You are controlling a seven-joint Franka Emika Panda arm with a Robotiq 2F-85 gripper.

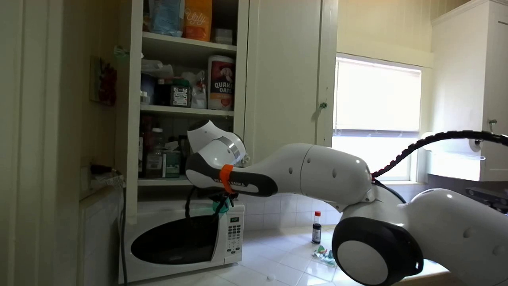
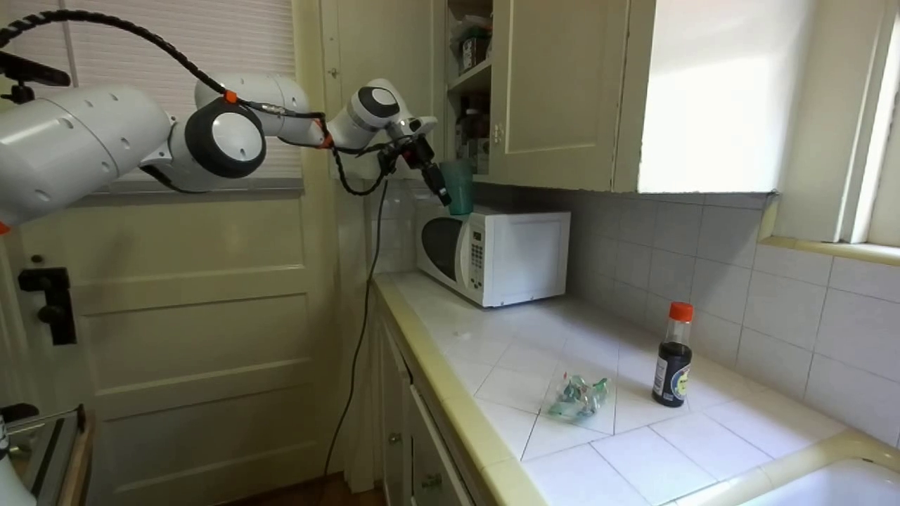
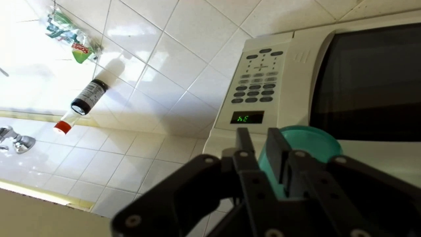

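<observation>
A teal cup (image 3: 310, 141) sits at the top front edge of the white microwave (image 2: 531, 256). In both exterior views the cup (image 2: 458, 186) shows beside the fingertips; the arm covers much of the cup (image 1: 221, 205) in an exterior view. My gripper (image 3: 259, 131) is drawn in to a narrow gap on the cup's side, with teal showing between the pads in the wrist view. The right finger overlaps the cup and the left crosses its edge. The exact contact is hidden. It cannot be told whether the cup rests on the microwave.
A dark bottle with a red cap (image 2: 673, 372) stands on the tiled counter, and a crumpled plastic packet (image 2: 578, 398) lies near it. Above the microwave is an open cabinet whose shelf (image 1: 186, 110) holds food packages. A cabinet door (image 2: 562, 84) hangs close to the gripper.
</observation>
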